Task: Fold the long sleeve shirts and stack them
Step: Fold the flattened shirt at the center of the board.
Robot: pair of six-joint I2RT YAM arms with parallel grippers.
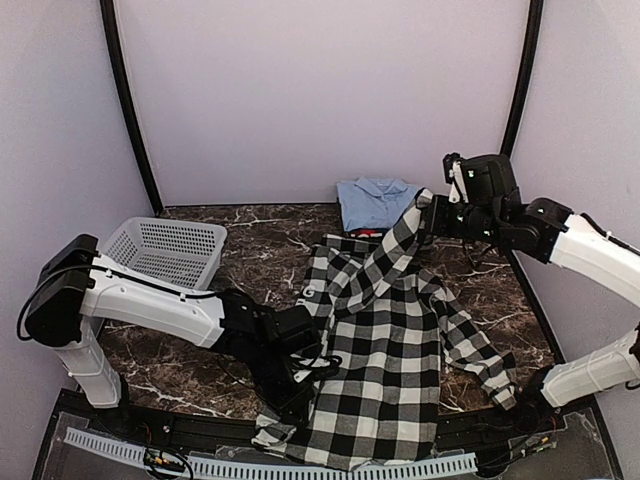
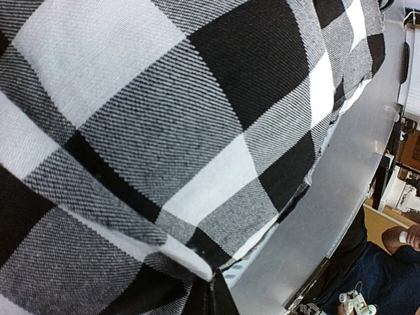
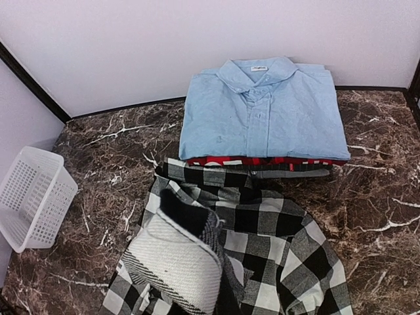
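Mid-fold on the checked shirt (image 1: 385,370): left gripper (image 1: 300,405) pinched its near hem, right gripper (image 1: 432,215) its lifted sleeve, which likely needed laying across the body next.

white left arm (image 1: 150,303), white right arm (image 1: 600,250), black joints, black cables

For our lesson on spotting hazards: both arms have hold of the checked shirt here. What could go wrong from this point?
1. The right pincer holds a sleeve of the checked shirt up close to the folded light blue shirt; a swing could knock that stack askew.
2. The left pincer pinches the hem by the near edge of the table; the cloth might slide off.
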